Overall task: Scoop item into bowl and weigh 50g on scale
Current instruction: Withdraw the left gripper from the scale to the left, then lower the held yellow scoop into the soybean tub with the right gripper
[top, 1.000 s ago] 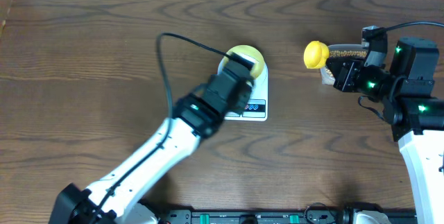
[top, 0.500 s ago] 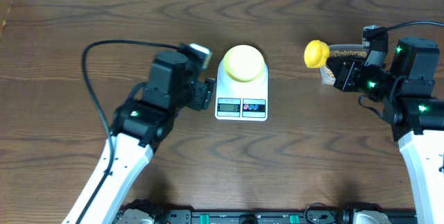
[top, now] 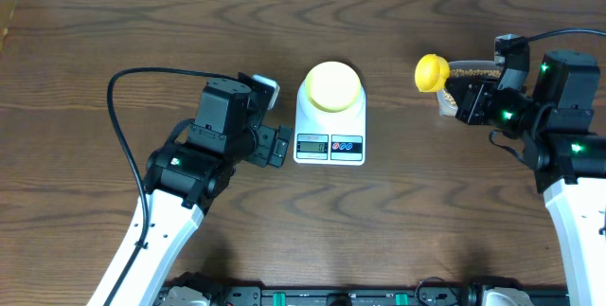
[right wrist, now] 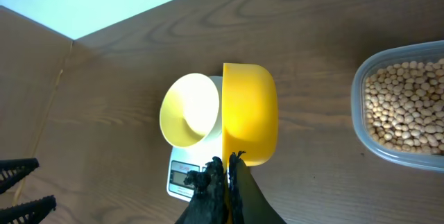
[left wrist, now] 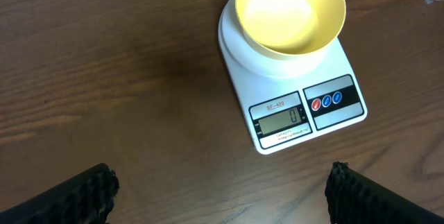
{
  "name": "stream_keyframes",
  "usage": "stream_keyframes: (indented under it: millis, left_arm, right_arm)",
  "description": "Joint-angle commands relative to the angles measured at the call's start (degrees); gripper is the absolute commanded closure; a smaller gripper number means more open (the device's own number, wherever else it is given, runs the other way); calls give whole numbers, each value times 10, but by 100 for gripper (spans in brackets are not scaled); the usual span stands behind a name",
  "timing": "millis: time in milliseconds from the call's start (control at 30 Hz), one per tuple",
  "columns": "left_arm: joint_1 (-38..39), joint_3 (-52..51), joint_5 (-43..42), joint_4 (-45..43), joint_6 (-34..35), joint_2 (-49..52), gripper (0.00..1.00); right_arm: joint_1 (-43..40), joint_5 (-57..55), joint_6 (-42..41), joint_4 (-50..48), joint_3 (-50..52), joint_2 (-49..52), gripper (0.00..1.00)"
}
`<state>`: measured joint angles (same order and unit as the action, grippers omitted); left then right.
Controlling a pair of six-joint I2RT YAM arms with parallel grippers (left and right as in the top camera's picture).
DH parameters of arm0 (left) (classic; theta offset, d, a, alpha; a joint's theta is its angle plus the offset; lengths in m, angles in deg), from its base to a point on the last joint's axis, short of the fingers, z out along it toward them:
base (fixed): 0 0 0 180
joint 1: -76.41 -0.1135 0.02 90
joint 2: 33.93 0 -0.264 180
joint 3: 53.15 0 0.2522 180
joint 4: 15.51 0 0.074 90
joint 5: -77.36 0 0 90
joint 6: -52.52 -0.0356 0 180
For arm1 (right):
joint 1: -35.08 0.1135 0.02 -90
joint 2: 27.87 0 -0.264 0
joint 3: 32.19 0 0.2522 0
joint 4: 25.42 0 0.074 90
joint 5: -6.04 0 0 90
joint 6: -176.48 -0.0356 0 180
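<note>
1. The scale sits on the worktop about midway between the left and right edges, somewhat nearer the far edge. Its display faces the near edge and shows a zero.
2. The bowl stands upright on the scale's platform, at the end away from the display, and covers nearly the whole platform.
3. The left gripper is released, with its jaws spread wide and nothing between them. It hangs just beside the scale's left side, level with the display end, and does not touch it. In the left wrist view its fingertips show in the two bottom corners, with the scale and bowl ahead of them.
4. The right gripper is clenched on the handle of the scoop. It holds the scoop above the worktop between the bowl and the tub, apart from both. The scoop's cup is turned on its side with its back to the wrist camera, so I cannot tell whether it carries anything.
5. The beans lie in the tub, which stands toward the worktop's right edge on the far side. From overhead the tub is mostly hidden beneath the right gripper, and only a strip of beans shows.
</note>
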<state>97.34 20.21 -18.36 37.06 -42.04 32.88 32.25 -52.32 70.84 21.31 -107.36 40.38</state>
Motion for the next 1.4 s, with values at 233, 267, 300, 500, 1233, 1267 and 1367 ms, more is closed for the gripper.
stream_keyframes:
  millis: [233, 267, 300, 500, 1233, 1267, 1367]
  left_arm:
    - [-1, 0, -3, 2, -3, 2, 2]
    - [-1, 0, -3, 2, -3, 2, 2]
    - [-1, 0, -3, 2, -3, 2, 2]
    - [-1, 0, -3, 2, -3, 2, 2]
    - [-1, 0, -3, 2, -3, 2, 2]
    - [-1, 0, -3, 2, -3, 2, 2]
    - [-1, 0, -3, 2, -3, 2, 2]
  right_arm:
    - [-3, -56, 69, 94, -111, -3, 99]
    - [-3, -78, 78, 108, -128, -2, 99]
    - [-3, -92, 87, 116, -138, -2, 99]
    - [-11, -136, 127, 140, -166, -2, 99]
    - [-17, -163, -12, 128, -195, 33, 99]
    - [-17, -162, 7, 136, -198, 33, 99]
    - [-17, -152, 61, 157, -200, 33, 99]
